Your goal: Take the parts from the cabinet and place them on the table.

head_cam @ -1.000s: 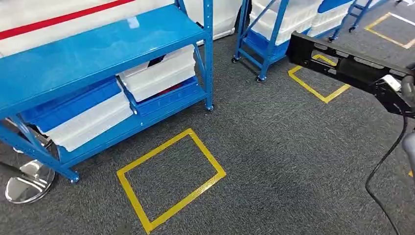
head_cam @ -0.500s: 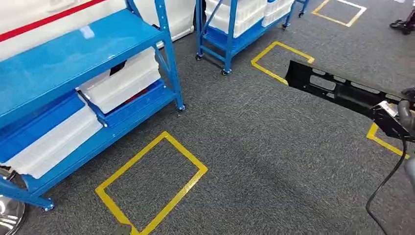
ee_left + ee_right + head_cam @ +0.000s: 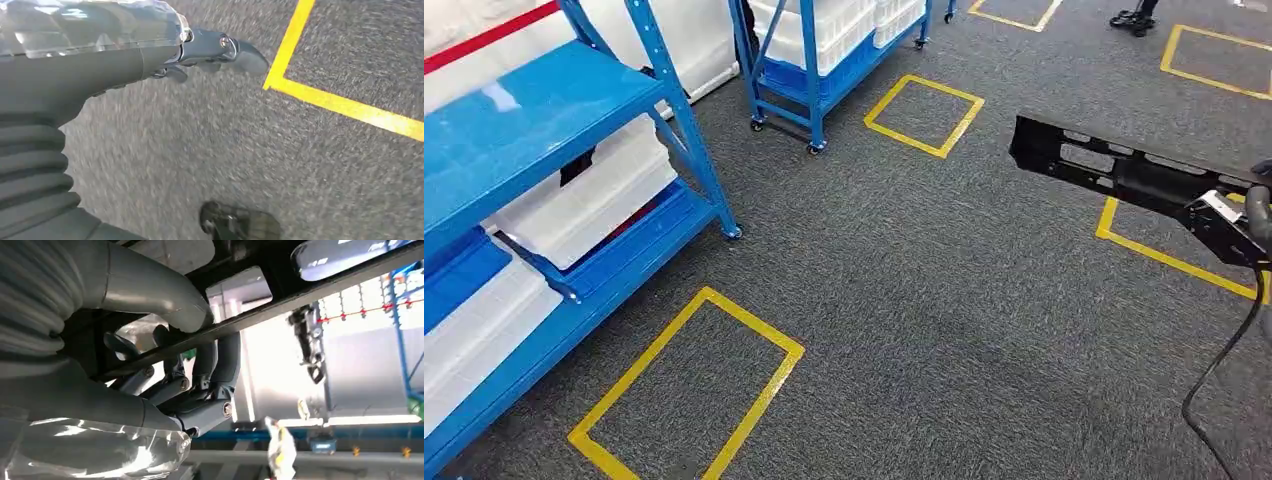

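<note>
A long black plastic part (image 3: 1124, 172) with several cut-outs hangs over the grey carpet at the right of the head view. My right hand (image 3: 1252, 218) grips its near end at the picture's right edge. In the right wrist view the fingers (image 3: 210, 375) curl around a bar of the black part (image 3: 300, 292), with the thumb (image 3: 150, 287) pressed on its other side. My left hand (image 3: 215, 50) hangs above the carpet and holds nothing; its fingers are stretched out.
A blue shelf rack (image 3: 544, 95) with white bins (image 3: 584, 195) stands at the left, and a second blue wheeled rack (image 3: 819, 60) behind it. Yellow tape squares (image 3: 689, 390) (image 3: 922, 115) mark the carpet. A black cable (image 3: 1224, 370) hangs by my right arm.
The whole view has swung to the right, so the racks and floor marks have slid left: the camera turned. The black part stays in my right hand.
</note>
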Robot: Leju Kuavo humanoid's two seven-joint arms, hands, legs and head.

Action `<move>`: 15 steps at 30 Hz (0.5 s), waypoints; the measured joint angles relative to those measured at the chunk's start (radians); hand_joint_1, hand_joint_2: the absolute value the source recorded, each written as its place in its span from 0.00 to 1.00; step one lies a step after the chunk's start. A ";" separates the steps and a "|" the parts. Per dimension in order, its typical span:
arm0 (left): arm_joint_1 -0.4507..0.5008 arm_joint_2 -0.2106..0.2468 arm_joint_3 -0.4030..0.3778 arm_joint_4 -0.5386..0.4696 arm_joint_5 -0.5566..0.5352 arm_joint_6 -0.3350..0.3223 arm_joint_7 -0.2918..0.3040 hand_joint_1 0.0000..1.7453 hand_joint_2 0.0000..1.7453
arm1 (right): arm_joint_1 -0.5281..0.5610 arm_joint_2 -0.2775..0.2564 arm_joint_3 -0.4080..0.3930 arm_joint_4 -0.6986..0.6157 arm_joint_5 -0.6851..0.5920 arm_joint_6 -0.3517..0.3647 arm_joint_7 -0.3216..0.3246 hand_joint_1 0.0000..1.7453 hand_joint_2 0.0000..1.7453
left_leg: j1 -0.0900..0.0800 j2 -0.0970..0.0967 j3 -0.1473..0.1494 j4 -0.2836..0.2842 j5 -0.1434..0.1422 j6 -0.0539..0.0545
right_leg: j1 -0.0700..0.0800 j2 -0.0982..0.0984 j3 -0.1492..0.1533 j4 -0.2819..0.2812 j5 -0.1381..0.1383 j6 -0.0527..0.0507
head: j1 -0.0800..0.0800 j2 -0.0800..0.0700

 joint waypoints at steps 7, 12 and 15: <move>0.009 -0.004 -0.019 0.000 -0.054 -0.050 -0.005 0.00 1.00 | 0.068 0.012 0.016 -0.010 0.013 -0.029 0.044 1.00 1.00 | 0.006 0.089 0.016 -0.054 0.034 0.014 | -0.002 -0.121 -0.090 0.178 -0.108 0.035 | 0.000 0.000; 0.017 -0.006 -0.045 0.001 -0.087 -0.060 -0.005 0.00 1.00 | 0.134 0.013 0.019 -0.028 0.013 -0.030 0.049 1.00 1.00 | 0.011 0.158 0.013 -0.040 0.021 -0.003 | -0.028 -0.156 -0.017 0.082 -0.036 0.063 | 0.001 0.000; 0.017 -0.002 -0.050 0.001 -0.084 -0.049 0.006 0.00 1.00 | 0.137 0.027 0.021 -0.034 0.026 -0.042 0.044 1.00 1.00 | 0.002 0.198 0.013 -0.022 -0.004 -0.024 | -0.017 -0.197 0.028 -0.003 -0.032 0.035 | 0.001 0.000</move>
